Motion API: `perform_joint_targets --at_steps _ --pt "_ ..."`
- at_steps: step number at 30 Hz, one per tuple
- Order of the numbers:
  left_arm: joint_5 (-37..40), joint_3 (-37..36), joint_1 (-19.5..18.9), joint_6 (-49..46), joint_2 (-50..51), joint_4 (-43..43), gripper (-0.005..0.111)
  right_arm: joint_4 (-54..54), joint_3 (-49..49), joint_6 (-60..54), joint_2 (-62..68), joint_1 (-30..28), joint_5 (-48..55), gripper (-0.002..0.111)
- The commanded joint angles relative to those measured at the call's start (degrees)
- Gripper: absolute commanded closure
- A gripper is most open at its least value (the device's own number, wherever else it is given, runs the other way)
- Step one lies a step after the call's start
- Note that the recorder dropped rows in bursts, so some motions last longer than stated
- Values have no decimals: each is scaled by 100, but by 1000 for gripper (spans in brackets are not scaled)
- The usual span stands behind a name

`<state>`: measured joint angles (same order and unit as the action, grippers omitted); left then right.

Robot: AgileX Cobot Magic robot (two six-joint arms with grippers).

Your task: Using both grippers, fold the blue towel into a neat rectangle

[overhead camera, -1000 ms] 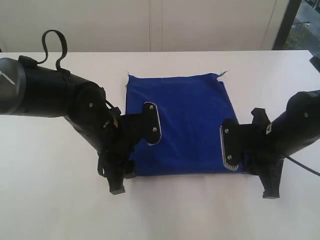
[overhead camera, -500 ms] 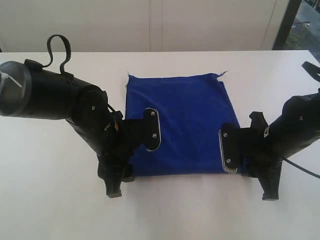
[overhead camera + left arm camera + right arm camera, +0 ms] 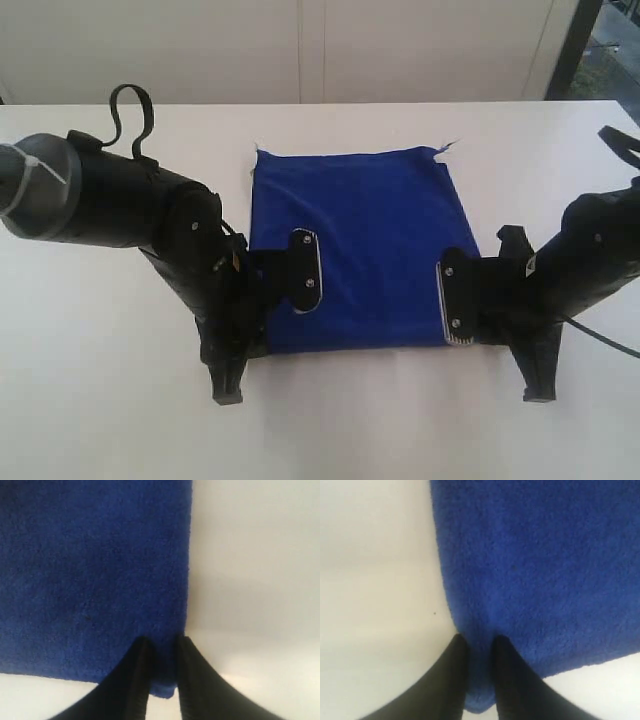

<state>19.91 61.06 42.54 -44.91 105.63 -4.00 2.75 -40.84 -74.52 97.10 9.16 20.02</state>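
The blue towel (image 3: 350, 240), a deep royal-blue rectangle of soft fleecy cloth, lies spread flat in the middle of the smooth white table (image 3: 110, 400), with stray threads at its two far corners. The black, narrow-fingered left gripper (image 3: 160, 645) is clenched on the near left corner, cloth pinched between its fingertips. The matching black right gripper (image 3: 476, 642) grasps the near right corner likewise. Both arms lean low over the tabletop.

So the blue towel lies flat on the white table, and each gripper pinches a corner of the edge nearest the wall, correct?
Not quite: the left gripper and the right gripper pinch corners of the blue towel on its edge farthest from the wall, as the exterior view shows. The rest is right.
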Motion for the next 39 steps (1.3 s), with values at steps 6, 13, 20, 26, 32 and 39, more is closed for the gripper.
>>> perform_joint_targets --at_steps 6,13,20,26,32,39 --pt "550 -43 17 -4 -63 -106 107 12 26 147 -461 326 460 98" --pt "1288 -43 36 -4 -469 -283 107 12 26 408 -902 348 1368 108" --pt "2216 -43 264 9 -997 -418 107 22 26 880 -1559 649 2415 108" --pt "2753 -43 515 148 -1259 -816 107 80 167 1528 -2202 1045 3297 108" --pt "3046 -43 685 519 -1552 -717 107 40 610 1627 -2871 1206 3302 108" --pt "2763 -43 675 1015 -2037 -183 107 -811 663 2380 -3383 1206 2762 108"
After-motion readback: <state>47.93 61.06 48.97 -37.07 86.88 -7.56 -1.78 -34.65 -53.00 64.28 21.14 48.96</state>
